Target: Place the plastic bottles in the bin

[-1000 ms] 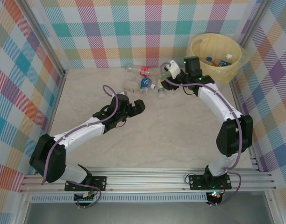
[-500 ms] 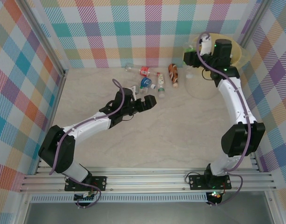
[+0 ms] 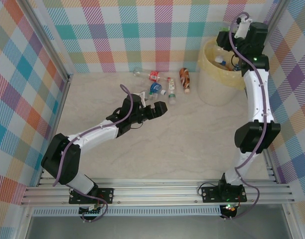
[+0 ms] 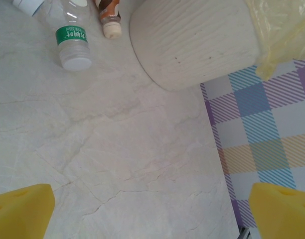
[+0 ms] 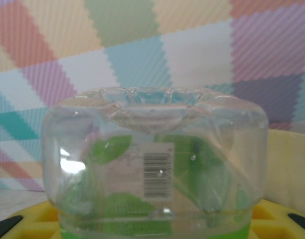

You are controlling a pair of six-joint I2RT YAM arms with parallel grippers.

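**Right gripper holds a bottle over the bin**

Our right gripper [image 3: 226,39] is raised high at the table's back right corner. It is clenched on a clear bottle [image 5: 155,164] with a green label. In the right wrist view the bottle's labelled side faces the camera, with the plaid wall [image 5: 192,50] behind it. From above, gripper and bottle hang over the far left rim of the bin [image 3: 215,87], which stands on the table [image 3: 192,144] in that corner. We see a couple of binned bottles [image 3: 220,61] lying inside it.

Our left gripper [image 3: 153,104] hovers well above the middle of the table. It is released, its yellow pads [image 4: 23,211] spread wide with nothing between them.

Loose bottles [image 3: 153,88] lie in a cluster near the back edge, left of the bin. Of these, the amber bottle [image 3: 184,78] lies nearest the bin without touching it. A green-labelled bottle [image 3: 171,94] lies just to its left, its cap pointing toward the near edge.
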